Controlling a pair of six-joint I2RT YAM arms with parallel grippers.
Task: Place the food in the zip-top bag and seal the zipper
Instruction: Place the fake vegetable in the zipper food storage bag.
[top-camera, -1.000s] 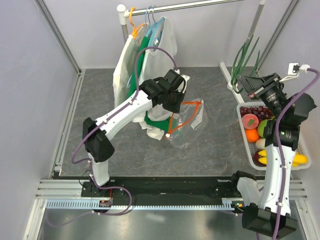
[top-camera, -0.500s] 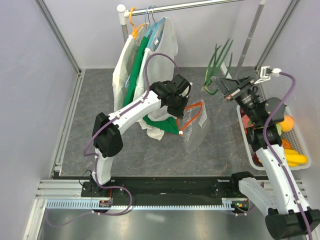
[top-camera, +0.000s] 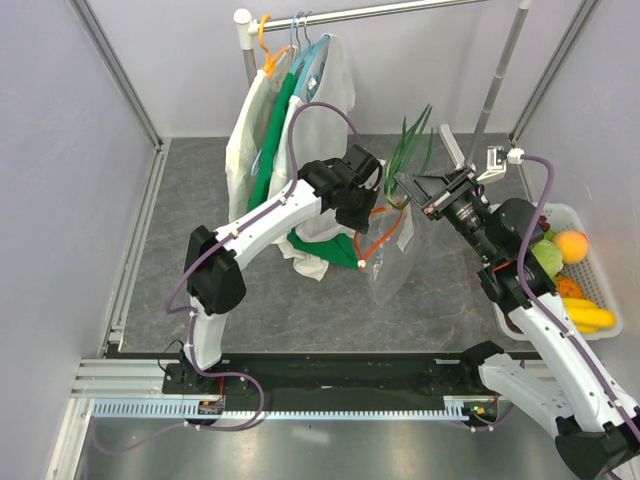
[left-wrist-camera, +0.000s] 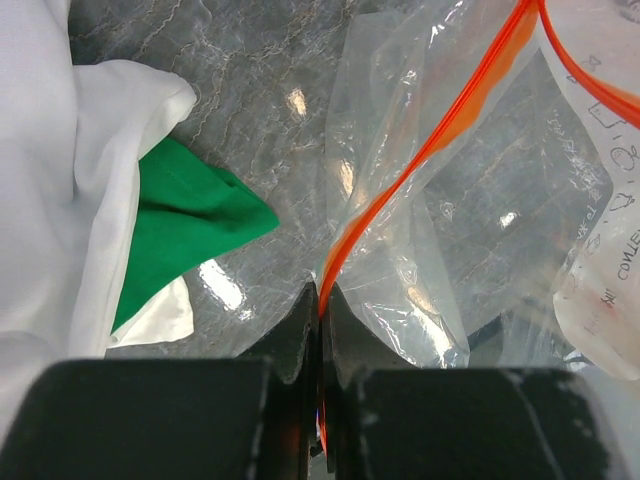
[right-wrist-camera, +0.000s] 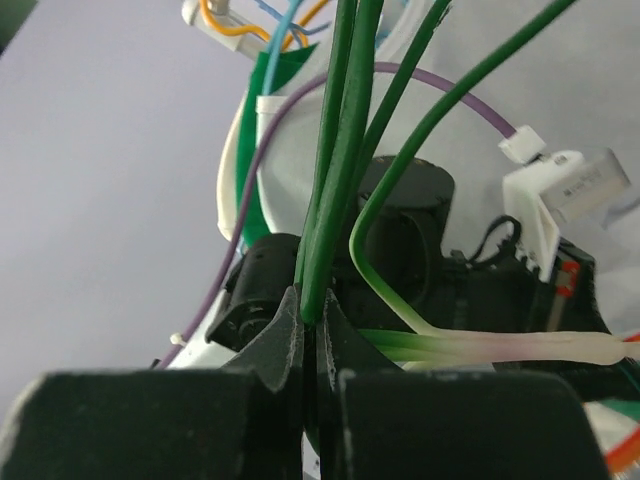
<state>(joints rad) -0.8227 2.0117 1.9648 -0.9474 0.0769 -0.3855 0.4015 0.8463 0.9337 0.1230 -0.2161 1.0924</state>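
My left end effector (left-wrist-camera: 320, 295) pinches the zipper (left-wrist-camera: 440, 128) of the bag (top-camera: 392, 265). My right end effector (right-wrist-camera: 310, 300) grips green onions (right-wrist-camera: 332, 180). Hanging clothes (top-camera: 250, 140) crowd the desk's (top-camera: 300, 330) far edge, and the basket (top-camera: 566, 211) sits at its right edge.

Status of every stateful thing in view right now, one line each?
left tool, shut on zipper
right tool, shut on green onions
zipper, unsealed
zip-top bag, lifted by its mouth, open
green onions, held aloft, outside bag
basket, holding fruit
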